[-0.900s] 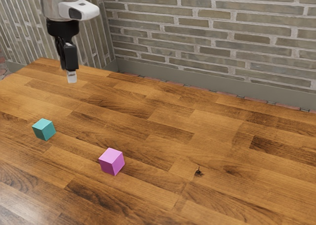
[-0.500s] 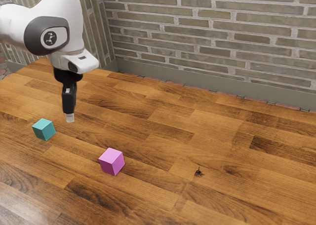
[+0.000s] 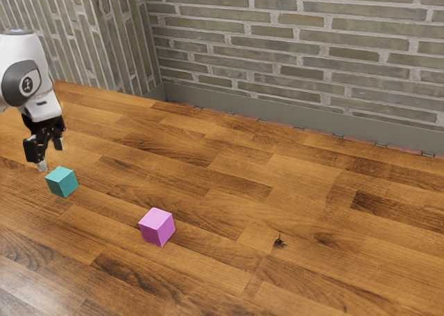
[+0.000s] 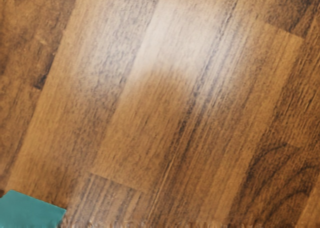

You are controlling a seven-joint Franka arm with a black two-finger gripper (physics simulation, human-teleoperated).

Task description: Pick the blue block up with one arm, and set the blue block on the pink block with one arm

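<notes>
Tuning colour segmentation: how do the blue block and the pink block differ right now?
Colour: the blue block is teal, the pink block magenta. Place: the blue block lies further to the exterior view's left, the pink block nearer the camera. The gripper hangs close by the blue block, far from the pink block. Both: like-sized cubes flat on the table.

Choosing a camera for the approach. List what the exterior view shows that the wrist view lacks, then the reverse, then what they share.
The exterior view adds the end effector close to the teal block, the pink block farther toward that view's right, and the brick wall. The wrist view adds no new object, just a close look at the wood grain beside the block's corner. Shared: the teal block and the wooden tabletop.
</notes>
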